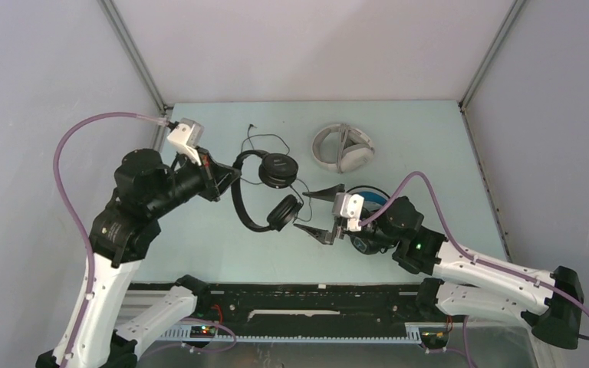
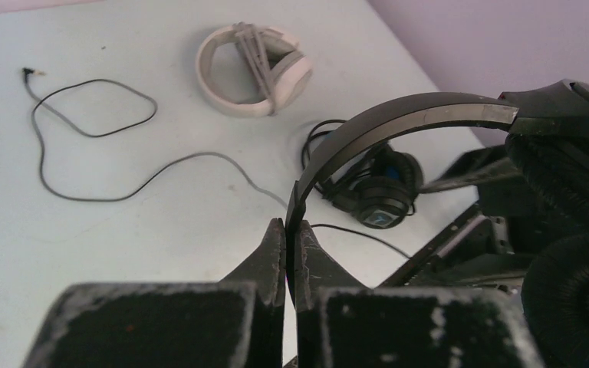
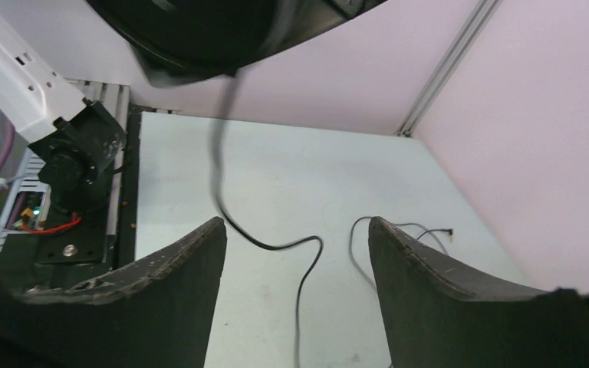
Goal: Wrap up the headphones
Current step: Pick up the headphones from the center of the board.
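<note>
The left fingers (image 2: 264, 268) are pressed together on the headband of the slim black headphones (image 2: 399, 123), pinching the band, with no gap showing between them. From that grip the band arches up and away to the right, and one padded ear cup fills the right edge of the left wrist view.

The right fingers (image 3: 176, 284) are spread wide and hold nothing. They sit just right of the lower ear cup in the top view. In the right wrist view the cup hangs above them. The thin black cable (image 3: 276, 244) drops from the cup to the bench (image 3: 276, 176) and crosses the gap between the fingers without touching either.

Farther out, the cable trails in loose loops over the bench behind the slim pair, and its plug lies at the far end. The black headphones with blue accents (image 2: 380, 192) lie on the bench under the right arm, their own cable bunched beside them. The white-grey headphones (image 1: 343, 147) lie towards the back of the bench, well apart from both arms.
</note>
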{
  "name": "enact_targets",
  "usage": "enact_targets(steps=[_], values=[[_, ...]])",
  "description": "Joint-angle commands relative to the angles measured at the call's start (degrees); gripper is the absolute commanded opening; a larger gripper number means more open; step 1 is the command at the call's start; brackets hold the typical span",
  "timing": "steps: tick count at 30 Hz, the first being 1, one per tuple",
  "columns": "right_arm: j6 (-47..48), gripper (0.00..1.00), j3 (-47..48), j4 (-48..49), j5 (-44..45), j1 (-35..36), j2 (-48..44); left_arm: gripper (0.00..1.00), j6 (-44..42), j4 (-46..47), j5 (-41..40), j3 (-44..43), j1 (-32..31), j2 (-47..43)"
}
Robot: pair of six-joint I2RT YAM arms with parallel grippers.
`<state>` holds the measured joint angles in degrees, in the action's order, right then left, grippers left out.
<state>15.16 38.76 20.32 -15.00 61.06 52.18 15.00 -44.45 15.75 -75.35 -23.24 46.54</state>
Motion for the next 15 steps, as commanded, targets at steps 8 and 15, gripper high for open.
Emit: enact_targets(steps=[8, 15], values=[[1.85, 0.72, 0.3, 13.63, -4.75, -0.13, 5.85, 0.0, 9.67, 9.57, 14.4, -4.22, -0.22, -2.69], [-0.83, 0.69, -1.09, 17.3, -7.66, 0.04, 10.39, 0.0, 12.01, 12.11, 14.66, -4.15, -0.23, -2.93]])
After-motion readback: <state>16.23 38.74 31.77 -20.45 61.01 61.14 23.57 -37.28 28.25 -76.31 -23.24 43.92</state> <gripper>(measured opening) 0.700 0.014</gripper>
